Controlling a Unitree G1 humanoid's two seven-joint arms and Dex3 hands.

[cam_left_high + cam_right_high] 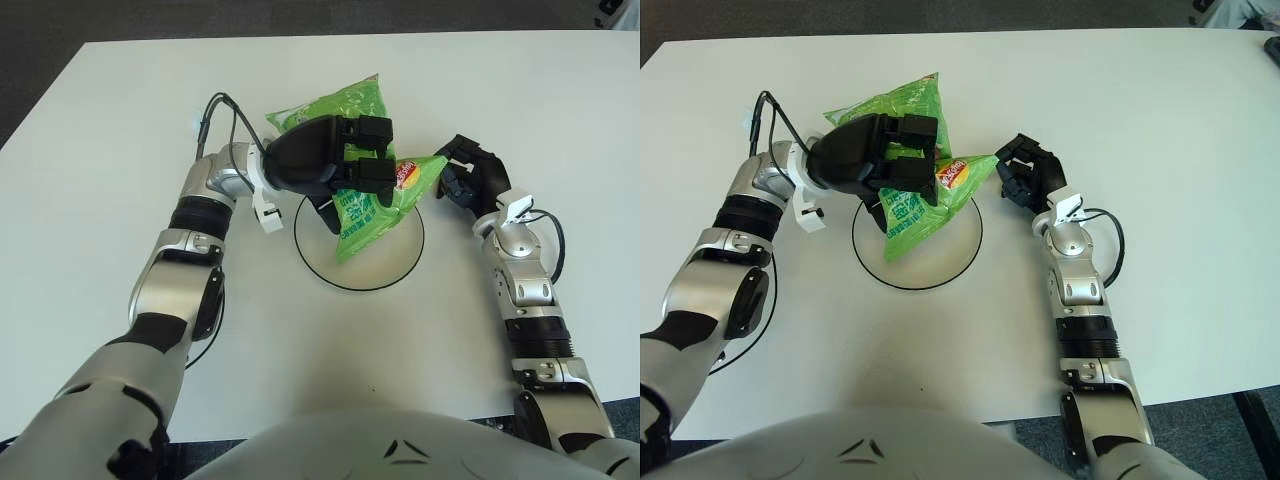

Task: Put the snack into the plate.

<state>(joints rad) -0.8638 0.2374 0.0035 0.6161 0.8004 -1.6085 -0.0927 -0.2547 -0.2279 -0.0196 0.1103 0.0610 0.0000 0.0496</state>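
Snack (365, 205) in left robot hand (335, 165), above plate (400, 270)

Silver arms with black joints, black hands, looping black cables.

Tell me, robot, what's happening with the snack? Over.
Left hand gripping green snack bag over the plate. Right hand beside the bag's corner, holding nothing. Nothing blocking the plate.

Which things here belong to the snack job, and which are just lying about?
Job: snack, held over the plate by the left robot hand.
Idle: right robot hand, beside the plate's right; table.
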